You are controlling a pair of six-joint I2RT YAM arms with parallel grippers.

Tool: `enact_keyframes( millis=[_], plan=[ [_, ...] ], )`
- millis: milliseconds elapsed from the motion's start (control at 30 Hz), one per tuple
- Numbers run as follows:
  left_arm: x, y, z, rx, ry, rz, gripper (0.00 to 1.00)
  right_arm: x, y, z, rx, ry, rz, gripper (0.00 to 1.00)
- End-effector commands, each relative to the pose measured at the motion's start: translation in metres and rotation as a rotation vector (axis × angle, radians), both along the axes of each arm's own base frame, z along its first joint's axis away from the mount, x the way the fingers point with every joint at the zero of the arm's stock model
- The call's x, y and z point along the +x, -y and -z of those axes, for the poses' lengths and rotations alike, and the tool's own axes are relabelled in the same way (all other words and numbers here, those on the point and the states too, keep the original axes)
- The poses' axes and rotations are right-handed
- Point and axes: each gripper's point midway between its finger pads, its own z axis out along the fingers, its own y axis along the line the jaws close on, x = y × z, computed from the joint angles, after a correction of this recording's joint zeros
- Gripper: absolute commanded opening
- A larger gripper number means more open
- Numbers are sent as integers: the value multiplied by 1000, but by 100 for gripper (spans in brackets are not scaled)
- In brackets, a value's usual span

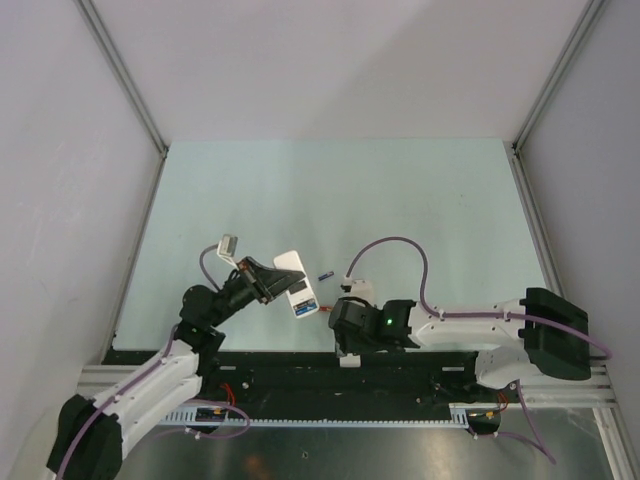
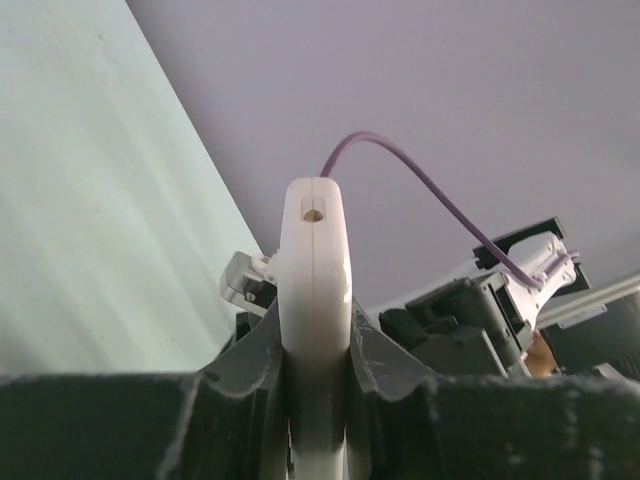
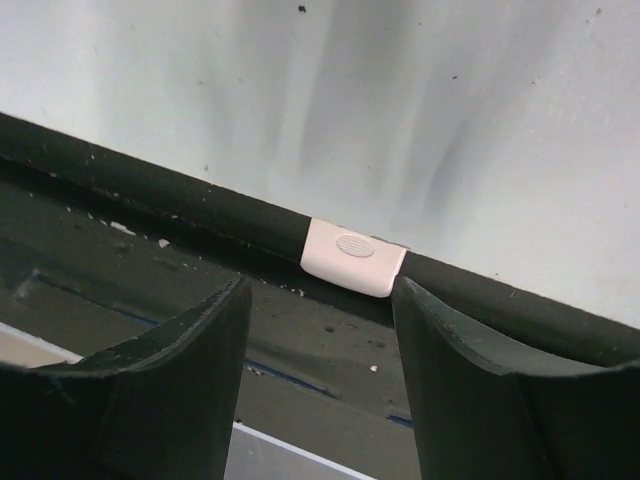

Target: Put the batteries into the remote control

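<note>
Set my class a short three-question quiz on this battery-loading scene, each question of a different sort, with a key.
1. True or false: the dark blue battery lies on the table, in no gripper.
2. Which gripper is shut on the remote control? A. left B. right C. neither
3. Fill in: the small white cover, seen between the fingers of the open right gripper, rests on a ____ strip.
Key: 1 true; 2 A, the left gripper; 3 black.
</note>
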Motion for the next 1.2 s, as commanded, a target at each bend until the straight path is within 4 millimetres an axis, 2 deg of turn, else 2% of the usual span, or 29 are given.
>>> enact_keyframes(
  millis=[0,200,367,667,800,1167],
  plan=[
    [8,-13,8,13,9,-102,0,11,-4,-11,17,45,178,63],
    [7,-18,10,4,8,-132,0,0,-7,-4,-7,18,255,63],
    [5,-19,6,-18,6,-131,0,-15,-13,18,-81,-2,242,65],
    [1,-17,-4,-37,15,-111,0,-12,-10,33,-137,42,276,66],
    [0,-17,-3,-34,16,-109,0,-11,-6,44,-187,51,271,66],
    [4,-19,4,-24,-1,-131,0,-14,5,57,-262,50,258,64]
  ],
)
